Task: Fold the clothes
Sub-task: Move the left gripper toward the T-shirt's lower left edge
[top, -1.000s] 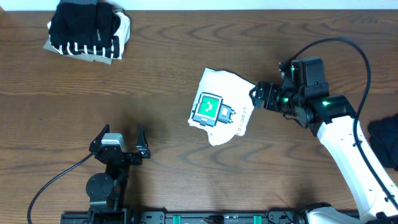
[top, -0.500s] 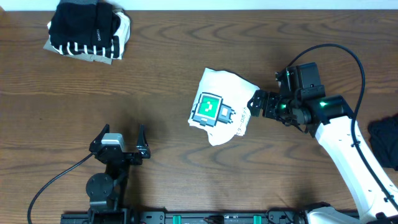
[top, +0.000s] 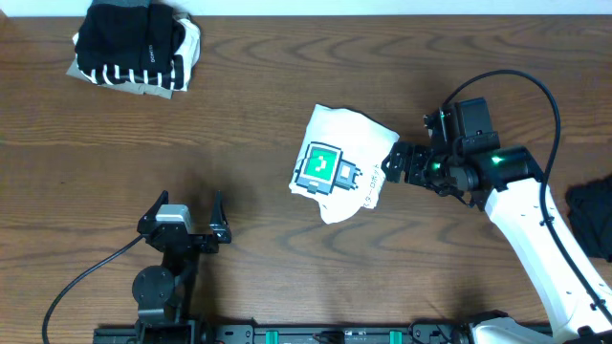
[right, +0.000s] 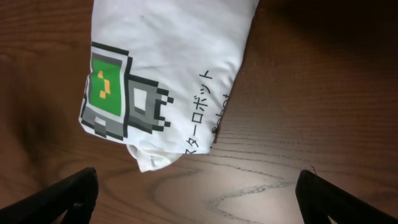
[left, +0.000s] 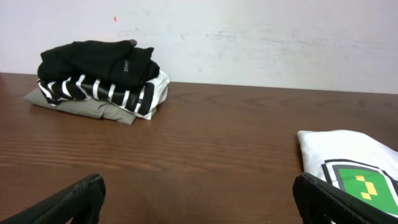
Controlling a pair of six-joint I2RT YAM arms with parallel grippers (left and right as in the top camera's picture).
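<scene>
The clothes lie in three places on the table. At the far left, near the back edge, is a folded stack: black on top, black-and-white stripes under it, beige at the bottom. Near the middle lies the white T-shirt, already folded into a compact packet with the green print up and the dark lettering along its right side. At the far right edge a dark garment waits, well apart from the rest.

I judge the step in hand to be finishing this shirt. The packet is not quite square, and a small flap of an under layer pokes out at its near corner. To do it well I would tuck that flap under, then take the packet at its right edge, with every layer inside one pinch. A fingertip that catches only the top sheet would peel the fold open. A low lift with no dragging should keep the print side flat.

My left claw rests near the front of the table, spread wide, holding and touching nothing. My right claw hangs at the shirt's right edge, fingers spread as wide as they go, with nothing between them. From my wrist view the cloth lies below the open fingers, apparently untouched.
</scene>
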